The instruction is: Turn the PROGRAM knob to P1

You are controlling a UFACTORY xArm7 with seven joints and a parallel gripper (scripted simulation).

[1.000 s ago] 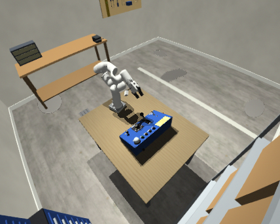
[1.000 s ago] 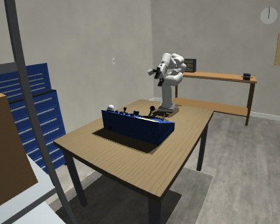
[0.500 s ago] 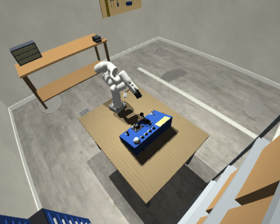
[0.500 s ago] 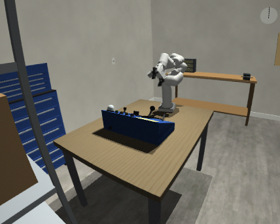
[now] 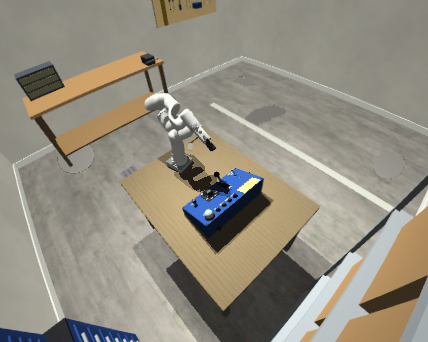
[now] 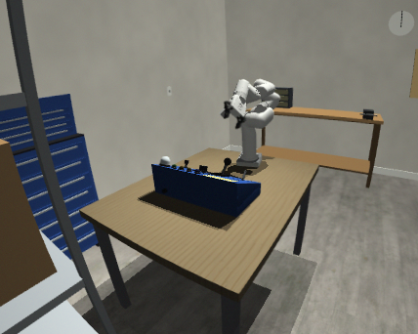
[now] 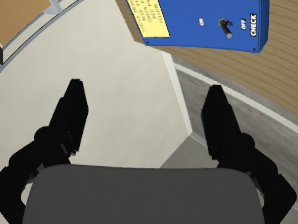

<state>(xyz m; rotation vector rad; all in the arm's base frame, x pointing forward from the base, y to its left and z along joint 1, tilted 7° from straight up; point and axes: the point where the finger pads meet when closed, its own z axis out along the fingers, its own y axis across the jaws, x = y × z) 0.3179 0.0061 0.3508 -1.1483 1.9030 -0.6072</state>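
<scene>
Since the PROGRAM knob is the star here: as far as I can tell, it's the chunky black one (image 5: pixel 209 193) (image 6: pixel 203 168) around the middle of the console's top. Can't make out which setting it points at, it's just too small. The blue console (image 5: pixel 242 198) (image 6: pixel 196 192) (image 7: pixel 190 15) sits on the wooden table (image 5: pixel 236 270) (image 6: pixel 182 244) (image 7: pixel 282 75), and seen from the top its yellow label (image 5: pixel 249 185) (image 7: pixel 150 20) is toward the right and the pale dome button (image 5: pixel 209 214) (image 6: pixel 165 160) is at the near left. A black ball-topped lever (image 5: pixel 217 175) (image 6: pixel 228 161) sticks up right by the knob. The wrist view also shows the CHECK toggle (image 7: pixel 226 28), between the ON and OFF marks.

The gripper (image 5: pixel 213 148) (image 6: pixel 231 120) (image 7: pixel 145 96) is wide open with nothing in it, hanging in the air well apart from the console. Its white arm (image 5: pixel 177 145) (image 6: pixel 249 139) stands at the far end of the table, bent over at the top. Behind that there's a workbench (image 5: pixel 96 80) (image 6: pixel 323 114) by the wall, and in the exterior view a blue drawer cabinet (image 6: pixel 60 171) stands off to the left.
</scene>
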